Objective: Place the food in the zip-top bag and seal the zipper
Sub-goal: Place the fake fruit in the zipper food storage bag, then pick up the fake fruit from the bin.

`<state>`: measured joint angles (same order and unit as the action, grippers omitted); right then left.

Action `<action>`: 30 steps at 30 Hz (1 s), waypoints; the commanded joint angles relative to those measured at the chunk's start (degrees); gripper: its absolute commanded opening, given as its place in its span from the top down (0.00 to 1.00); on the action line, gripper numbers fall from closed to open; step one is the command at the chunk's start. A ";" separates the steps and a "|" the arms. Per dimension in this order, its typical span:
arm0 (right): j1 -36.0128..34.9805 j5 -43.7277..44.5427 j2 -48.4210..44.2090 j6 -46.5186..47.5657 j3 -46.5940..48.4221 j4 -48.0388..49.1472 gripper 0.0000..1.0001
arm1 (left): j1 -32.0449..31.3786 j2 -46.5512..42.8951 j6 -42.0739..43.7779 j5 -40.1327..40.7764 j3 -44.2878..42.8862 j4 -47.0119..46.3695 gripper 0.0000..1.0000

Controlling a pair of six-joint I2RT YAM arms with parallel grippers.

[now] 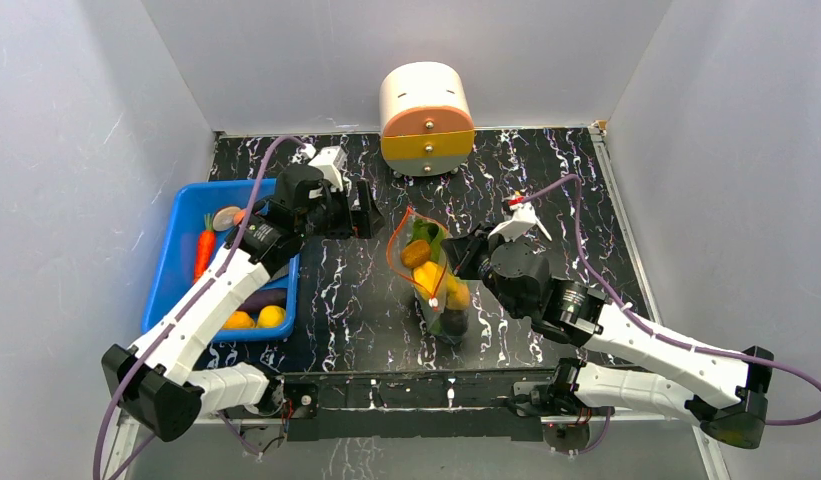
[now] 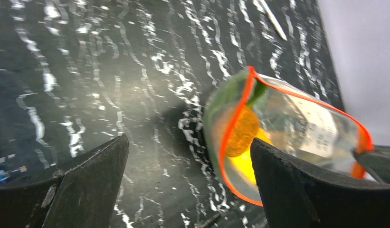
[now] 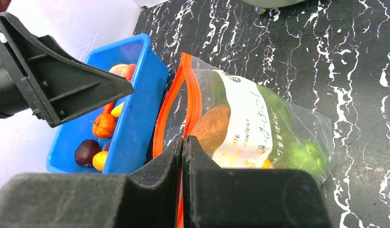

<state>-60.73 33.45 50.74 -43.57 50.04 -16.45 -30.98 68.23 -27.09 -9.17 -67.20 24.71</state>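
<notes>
**Desk:** Where is the zip-top bag [image 1: 431, 275] lying?

**Photographer:** It is lying on the black marbled table [image 1: 336, 290] at mid-table, between the two arms and to the right of the blue bin [image 3: 136, 109]. Its mouth is gaping open, with the red-orange zipper [image 3: 183, 90] standing up in a loop.

**Desk:** What is the right hand [image 3: 183, 147] doing?

**Photographer:** Its fingers are pressing tight together and pinching the zipper at the near side of the mouth. The strip is running straight down between them.

**Desk:** And the left hand [image 2: 189, 156]?

**Photographer:** It is hanging over the table just beside the bag's mouth, off the bin's far corner. Its fingers are spreading wide and gripping nothing, with bare table and part of the bag's mouth showing between them.

**Desk:** Is any food [image 3: 240, 137] sitting in the bag?

**Photographer:** Yes. A brown-orange lump [image 3: 213, 126] is resting near the mouth and a yellow piece [image 2: 242, 166] is showing beside it. A green ball [image 3: 307, 154] is sitting toward the closed end, behind the white label [image 3: 247, 123]. More pieces are lying in the bin, among them a carrot [image 1: 203, 250]. A white, orange and yellow drum [image 1: 426, 120] is standing at the table's back edge.
</notes>
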 commanded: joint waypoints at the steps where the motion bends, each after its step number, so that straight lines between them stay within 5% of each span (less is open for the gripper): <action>1: -0.09 1.64 -1.70 0.56 1.07 3.49 1.00 | 0.15 -3.46 4.08 15.47 -1.64 3.83 0.02; 7: -0.14 1.59 -2.15 1.29 2.22 2.55 1.00 | 5.42 -1.73 5.59 23.75 -3.68 7.47 0.02; 19: -0.10 -0.03 -1.17 1.91 2.07 3.48 1.00 | 27.76 -1.43 5.49 22.62 5.21 -0.11 0.02; 30: -0.08 -1.11 -0.93 1.49 2.84 2.23 1.00 | 46.22 0.43 2.22 19.61 14.45 -10.17 0.25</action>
<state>-60.73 32.58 50.22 -42.11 50.04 -16.75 11.03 69.01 -23.64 10.22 -54.04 19.27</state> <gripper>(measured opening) 0.009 0.792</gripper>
